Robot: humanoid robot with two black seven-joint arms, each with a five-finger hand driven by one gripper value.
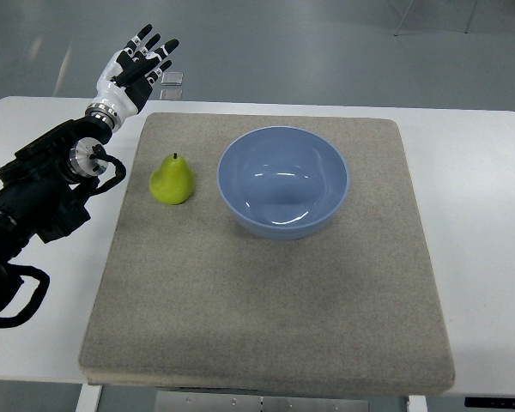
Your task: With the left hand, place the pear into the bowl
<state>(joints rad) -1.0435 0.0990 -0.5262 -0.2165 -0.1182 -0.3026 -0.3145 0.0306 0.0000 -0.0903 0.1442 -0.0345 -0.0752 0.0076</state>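
On grey mat (266, 300): pear (172, 180) upright beside blue bowl (283, 182); left hand (136, 70) fingers spread, empty.

We have only one camera, the top view. It looks steeply down from the robot's own side onto the white table (481, 223), far enough to show the whole grey mat (266, 300) and some floor behind the table.
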